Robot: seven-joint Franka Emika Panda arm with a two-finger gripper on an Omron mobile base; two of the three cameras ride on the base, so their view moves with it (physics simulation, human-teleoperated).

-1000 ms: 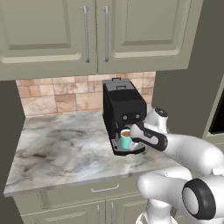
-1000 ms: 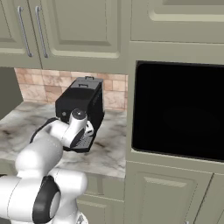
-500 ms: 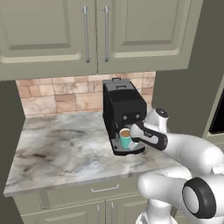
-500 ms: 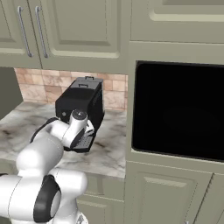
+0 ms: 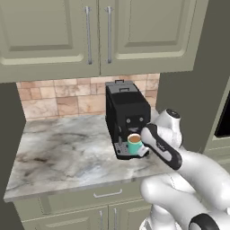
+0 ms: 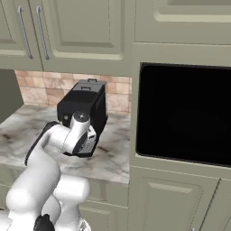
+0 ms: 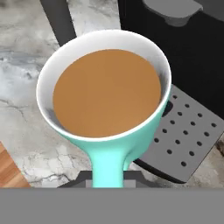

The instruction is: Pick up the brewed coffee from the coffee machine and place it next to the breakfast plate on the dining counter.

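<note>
Gripper (image 5: 144,150) closed narrow on the handle of the brewed coffee (image 5: 134,142), at the mug's right side in the left base view. In the hand view, teal handle running straight down from the mug (image 7: 105,100) to the bottom of the picture, between the dark finger tips; whether the pads press it, cannot tell from that view alone. Light brown coffee filling the white inside nearly to the rim, surface level, mug upright.

Mug over the grey perforated drip tray (image 7: 186,142) at the front of the coffee machine (image 5: 126,112); touching the tray or just above it, cannot tell. In the hand view, tray reaching out to the right of the mug, black machine body above it, grey spout at the top edge.

Coffee machine near the right end of a marble cabinet counter (image 5: 63,152), close to the brick tile wall (image 5: 54,101) at the counter's back edge, top lid shut. Tray end facing the counter's front edge. In the right base view, machine (image 6: 85,108) partly behind the white forearm, which crosses its front face.

2 olive-green cabinet doors with long metal handles (image 5: 87,36) above the counter. Drawer front with a small pull (image 5: 108,194) under the counter's front edge. To the right in the right base view, large black wall oven (image 6: 185,115) set in olive cabinetry.
</note>
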